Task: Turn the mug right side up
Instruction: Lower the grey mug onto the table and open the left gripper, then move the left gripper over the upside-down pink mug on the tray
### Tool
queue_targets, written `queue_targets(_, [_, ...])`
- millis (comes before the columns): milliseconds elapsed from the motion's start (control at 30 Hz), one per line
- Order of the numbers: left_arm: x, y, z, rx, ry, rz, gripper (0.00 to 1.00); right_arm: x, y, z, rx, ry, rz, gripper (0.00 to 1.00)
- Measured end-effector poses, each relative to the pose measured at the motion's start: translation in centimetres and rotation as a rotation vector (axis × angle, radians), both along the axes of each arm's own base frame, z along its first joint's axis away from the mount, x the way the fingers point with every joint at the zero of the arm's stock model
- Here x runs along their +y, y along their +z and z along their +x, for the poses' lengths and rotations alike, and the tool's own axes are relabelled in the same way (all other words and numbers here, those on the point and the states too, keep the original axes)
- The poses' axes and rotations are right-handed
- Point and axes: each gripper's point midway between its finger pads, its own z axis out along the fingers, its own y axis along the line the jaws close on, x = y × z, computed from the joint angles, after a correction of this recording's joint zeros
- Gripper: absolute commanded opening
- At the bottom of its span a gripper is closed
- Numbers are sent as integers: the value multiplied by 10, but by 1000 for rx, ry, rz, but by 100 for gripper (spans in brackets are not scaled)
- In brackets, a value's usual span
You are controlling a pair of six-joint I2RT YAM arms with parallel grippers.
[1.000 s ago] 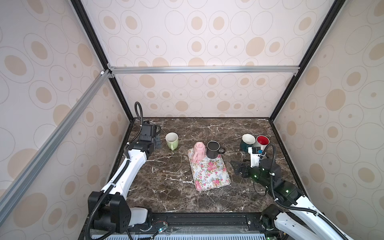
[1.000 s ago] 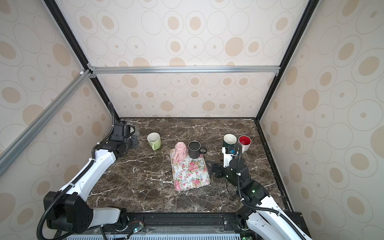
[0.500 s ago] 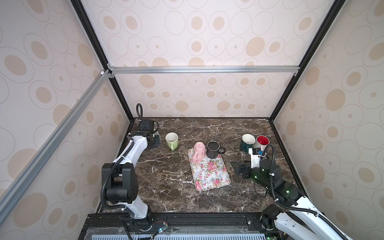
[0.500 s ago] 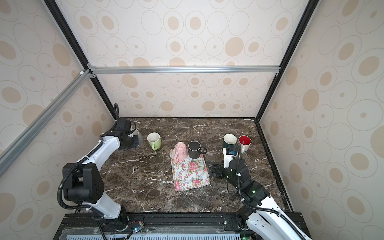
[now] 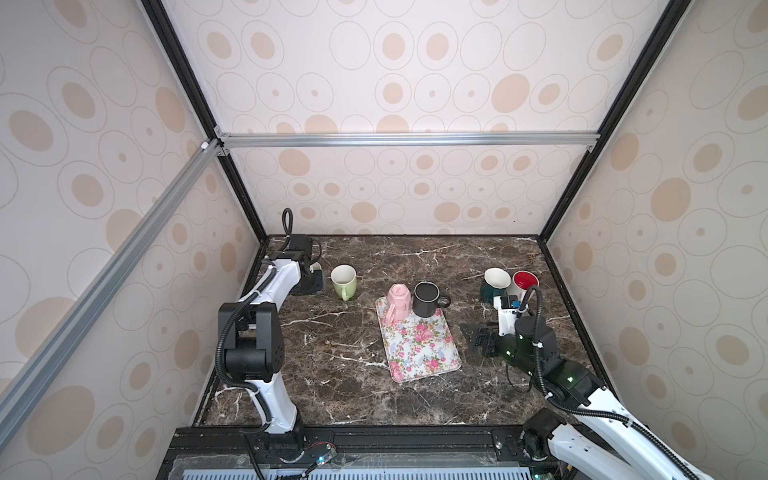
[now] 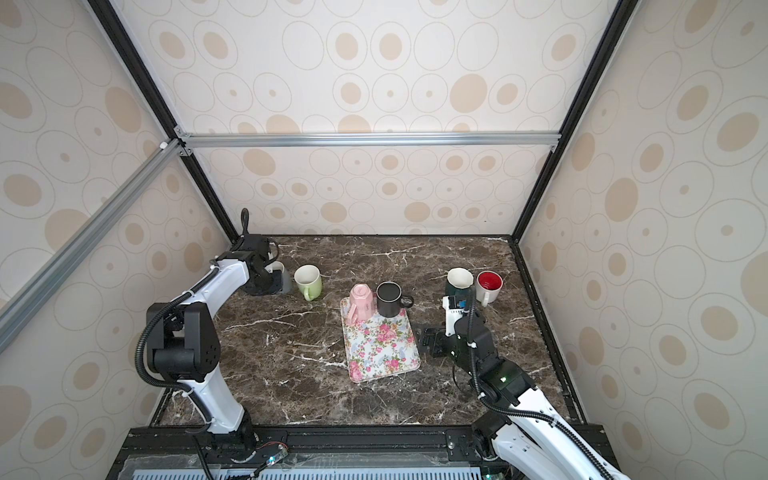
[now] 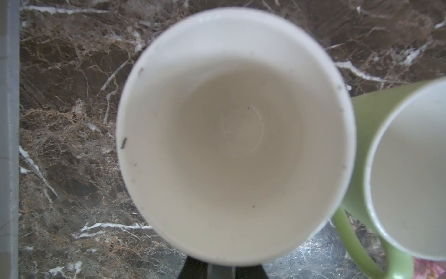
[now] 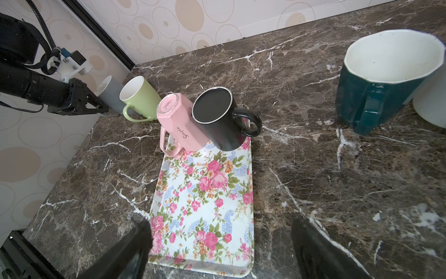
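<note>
Left gripper (image 8: 101, 110) is clamped on the grey mug (image 8: 109, 93), by what looks like its handle, low on the side. The mug sits at the far left corner of the counter (image 8: 313, 169) with its white mouth already facing up. From where I stand I cannot tell whether its base is flat on the stone or a touch tilted. A green mug (image 8: 138, 95) stands just beside it, so close that I cannot say whether the two touch. To my eye the turning is done and the step in hand is setting the mug down and letting go. To do that well, I would level the rim first and ease the mug straight down until the whole base bears on the counter. Only then part the fingers, and draw back along the line of the handle so nothing hooks it or nudges the green mug. The right gripper (image 8: 220, 223) hangs with its fingers wide apart and empty just to the right of the flowered tray (image 8: 205, 193), well clear. At the tray's far end a pink mug (image 8: 179, 120) sits bottom-up against a black mug (image 8: 217, 120).
</note>
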Motion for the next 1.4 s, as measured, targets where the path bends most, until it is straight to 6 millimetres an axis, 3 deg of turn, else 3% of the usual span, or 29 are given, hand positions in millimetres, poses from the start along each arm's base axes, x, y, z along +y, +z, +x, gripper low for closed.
queue_targets(167, [1, -1, 3, 4, -3, 5, 0, -1, -1, 0, 2, -5, -5, 93])
queue_targets(300, [1, -1, 3, 4, -1, 10, 14, -1, -3, 1, 9, -7, -11, 93])
queue_targets(367, [2, -1, 3, 5, -2, 11, 29, -1, -6, 2, 17, -8, -16, 93])
queue_targets(467, [2, 0, 5, -6, -3, 16, 42, -1, -8, 2, 24, -10, -22, 93])
queue_targets(600, [4, 0, 6, -9, -3, 24, 46, -2, -9, 1, 27, -13, -25, 93])
queue_targets(700, [4, 0, 7, -13, 0, 27, 65, -3, -10, 1, 30, -17, -31, 93])
queue_targets(867, [4, 5, 5, -28, -6, 25, 76, -4, -10, 2, 30, -21, -32, 93])
queue_targets(900, [3, 8, 4, -35, -9, 22, 78, -4, -10, 2, 30, -21, -33, 93])
queue_targets(967, [1, 17, 2, -53, -22, 19, 97, -4, -10, 2, 30, -22, -33, 93])
queue_targets(1133, [-4, 52, -13, -132, -48, 26, 98, -7, -11, 1, 35, -32, -44, 94])
queue_targets(1233, [-10, 83, -25, -214, -62, 34, 98, -11, -11, -2, 57, -42, -64, 95])
queue_targets(1400, [-42, 134, -53, -398, -119, 2, 98, -16, -12, -12, 90, -35, -84, 96])
